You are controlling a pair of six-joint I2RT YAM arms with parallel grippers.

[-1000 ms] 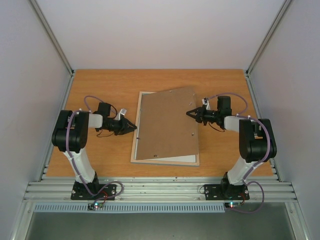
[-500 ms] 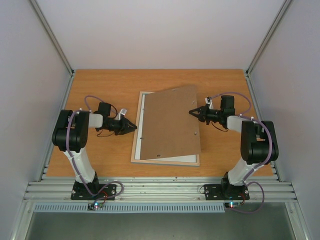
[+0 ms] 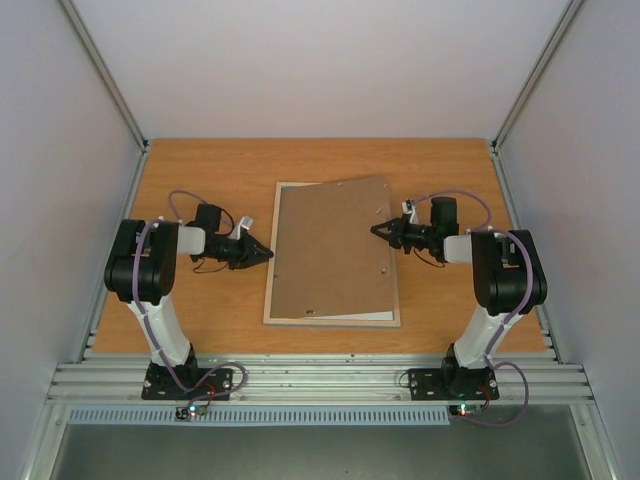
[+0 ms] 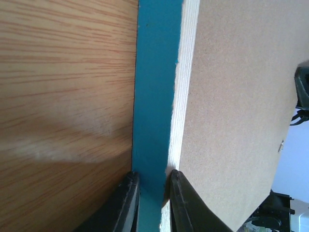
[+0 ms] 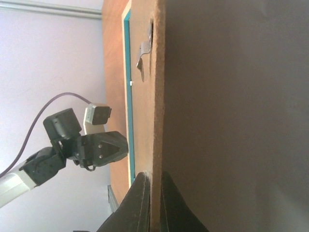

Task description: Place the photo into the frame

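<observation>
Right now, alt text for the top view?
A brown board lies slightly askew on a face-down frame on a wooden table. The right claw pinches the board's right edge, and the left claw is at the frame's left edge.

- Overhead view: lit evenly and softly from above, with only faint shadows on the counter (image 3: 200, 180); slightly soft throughout.
- Left wrist view: bright, crisp on the wood grain and the frame (image 4: 154, 96); broad soft shadow across the counter; left fingers (image 4: 120, 210) dark and blurred.
- Right wrist view: backing board (image 5: 231, 121) in deep shade, wall (image 5: 48, 58) behind washed pale, right fingers (image 5: 141, 203) near silhouette.
</observation>
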